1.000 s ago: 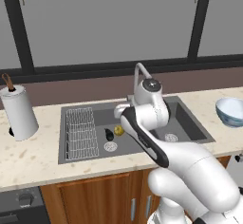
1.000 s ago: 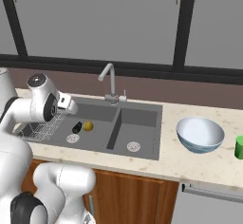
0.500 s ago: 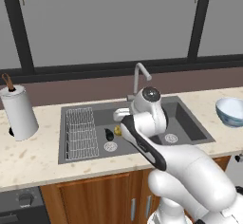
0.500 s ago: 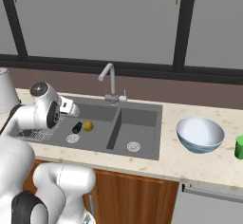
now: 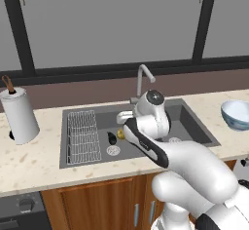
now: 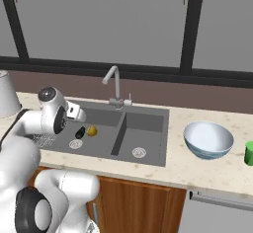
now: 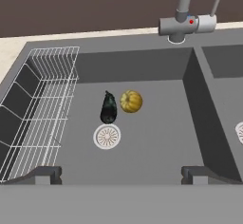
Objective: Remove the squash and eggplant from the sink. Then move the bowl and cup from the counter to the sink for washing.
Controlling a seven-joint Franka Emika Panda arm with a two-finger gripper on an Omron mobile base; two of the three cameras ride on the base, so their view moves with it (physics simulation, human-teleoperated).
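Looking down the hand: the gripper [image 7: 121,174] is spread wide, empty, above the left basin of the sink [image 7: 156,66].
Hidden: the squash [image 5: 120,134] is partly covered by the arm in the left base view.
Ahead: the eggplant [image 7: 108,107] lies just left of the squash, beyond a round drain [image 7: 107,136].
Left: wire rack [image 7: 38,99].
Far right: right basin, cut off by the picture edge.

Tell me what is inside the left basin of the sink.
The eggplant and squash lie side by side above the round drain; the wire rack stands along the left wall. Nothing seems covered there.
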